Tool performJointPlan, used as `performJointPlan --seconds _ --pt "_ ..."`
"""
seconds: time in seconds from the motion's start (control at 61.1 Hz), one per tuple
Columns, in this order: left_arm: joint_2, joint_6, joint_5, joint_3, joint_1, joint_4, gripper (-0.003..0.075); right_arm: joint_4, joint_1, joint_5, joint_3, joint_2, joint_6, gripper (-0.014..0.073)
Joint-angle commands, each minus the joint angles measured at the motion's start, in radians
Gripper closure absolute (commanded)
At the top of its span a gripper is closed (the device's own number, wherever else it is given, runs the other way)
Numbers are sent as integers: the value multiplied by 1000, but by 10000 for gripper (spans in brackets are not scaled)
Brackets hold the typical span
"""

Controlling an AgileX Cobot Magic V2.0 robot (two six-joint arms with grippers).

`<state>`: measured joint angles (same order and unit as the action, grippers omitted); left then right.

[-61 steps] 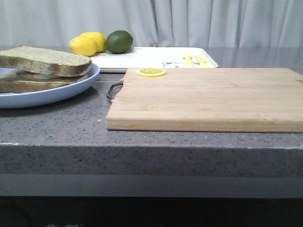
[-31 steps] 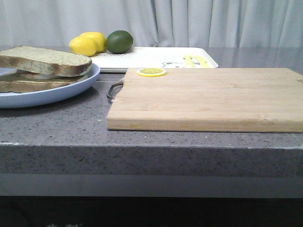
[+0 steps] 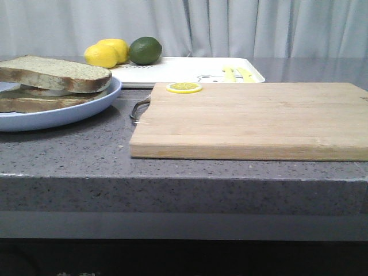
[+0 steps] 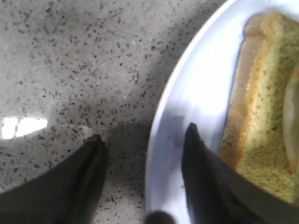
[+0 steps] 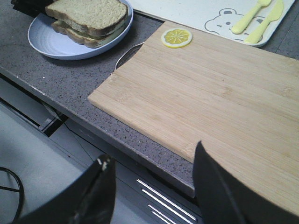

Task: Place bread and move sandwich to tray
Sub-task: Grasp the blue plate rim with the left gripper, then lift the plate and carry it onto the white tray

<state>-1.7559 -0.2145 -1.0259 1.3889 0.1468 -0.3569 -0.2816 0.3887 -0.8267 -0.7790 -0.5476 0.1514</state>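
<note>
The sandwich [image 3: 54, 80] lies on the pale blue plate [image 3: 69, 112] at the left of the counter: two brown-crusted slices with a white filling between, the upper one plain bread [image 3: 57, 72]. It also shows in the right wrist view [image 5: 88, 18]. The white tray [image 3: 190, 72] lies at the back, behind the board. My left gripper [image 4: 143, 133] is open; one finger [image 4: 205, 177] is over the counter, the other over the plate just inside its rim, close to a slice [image 4: 261, 116]. My right gripper [image 5: 152, 151] is open and empty, above the counter's front edge. Neither gripper shows in the front view.
A wooden cutting board [image 3: 253, 118] fills the middle and right, with a lemon slice [image 3: 184, 87] at its far left corner. Two lemons [image 3: 106, 53] and a lime [image 3: 145, 50] sit on the tray's left end. The tray carries yellow cutlery marks [image 5: 257, 21].
</note>
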Motion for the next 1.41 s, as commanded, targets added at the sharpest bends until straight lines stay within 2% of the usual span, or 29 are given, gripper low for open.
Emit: performJointPlan --seconds 0.0,0.164,0.327,0.884,1.031,1.212,1.392 --pt "41 -3 24 31 2 -38 491 -15 -5 60 -25 -1 4 191" --pt "41 -3 24 31 2 -39 643 -15 -5 60 -25 -1 4 191" --pt "46 -3 24 31 2 -39 741 -15 -5 60 -25 -1 4 191" --pt "217 -12 52 31 2 -97 741 -15 -5 60 -25 -1 4 191" --pt "220 -30 78 31 2 -208 741 -15 -5 60 -25 -1 4 191" --pt "220 -30 183 31 0 -353 741 -15 -5 60 -25 -1 4 191" --pt "202 -30 244 65 -56 -378 741 -15 -5 60 -25 -1 4 191"
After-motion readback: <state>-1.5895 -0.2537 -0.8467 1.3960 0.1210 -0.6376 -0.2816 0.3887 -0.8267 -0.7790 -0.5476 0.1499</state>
